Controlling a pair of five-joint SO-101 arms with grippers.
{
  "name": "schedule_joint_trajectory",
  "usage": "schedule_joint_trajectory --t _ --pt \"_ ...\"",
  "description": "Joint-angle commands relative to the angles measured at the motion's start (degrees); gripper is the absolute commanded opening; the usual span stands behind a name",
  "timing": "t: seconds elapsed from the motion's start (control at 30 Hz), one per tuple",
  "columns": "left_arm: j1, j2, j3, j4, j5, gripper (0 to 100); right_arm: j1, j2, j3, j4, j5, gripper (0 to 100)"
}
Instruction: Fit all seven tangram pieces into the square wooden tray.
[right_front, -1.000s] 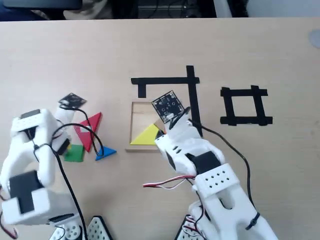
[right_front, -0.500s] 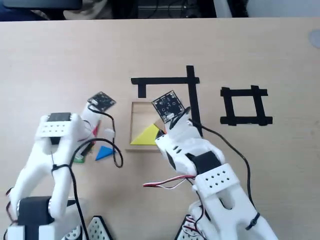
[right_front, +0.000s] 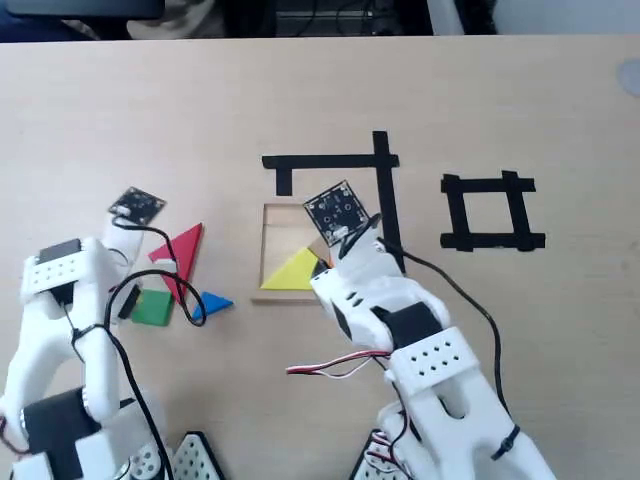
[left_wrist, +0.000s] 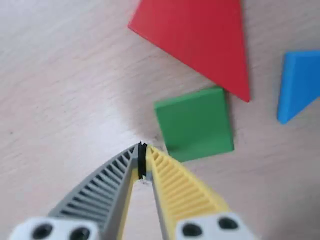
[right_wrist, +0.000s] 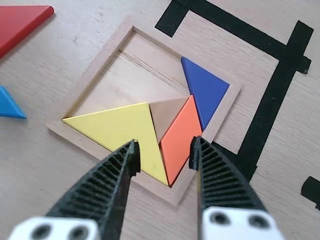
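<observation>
1. The square wooden tray (right_wrist: 90, 72) lies in the middle of the table (right_front: 120, 110), next to black tape marks (right_front: 340, 160).
2. Inside the tray, a yellow triangle (right_wrist: 122, 130), a plain wooden triangle (right_wrist: 167, 112), an orange parallelogram (right_wrist: 181, 140) and a dark blue triangle (right_wrist: 206, 90) lie flat, edge to edge. Part of the tray floor is uncovered.
3. A red triangle (left_wrist: 200, 40), a green square (left_wrist: 195, 125) and a light blue triangle (left_wrist: 300, 80) lie on the table, near each other and apart from the tray.
4. The left gripper (left_wrist: 141, 150) has its fingers pressed together, with the tips just beside an edge of the green square.
5. The right gripper (right_wrist: 164, 150) hangs over the near edge of the tray. Its fingers are apart, one above the yellow triangle and one above the orange parallelogram.
</observation>
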Motion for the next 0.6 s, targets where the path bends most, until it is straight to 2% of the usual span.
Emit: schedule_joint_trajectory --t 0.0,0.27,0.57 --pt "3.12 1.93 -0.48 -1.67 4.31 3 0.62 -1.01 -1.54 -0.79 -0.62 18.1" --pt "7.87 6.59 -3.82 0.35 9.14 3 0.79 -1.01 -1.54 -0.79 -0.44 18.1" --pt "15.34 6.59 -3.74 0.53 17.76 3 0.88 -1.01 -1.63 -0.79 -0.35 18.1"
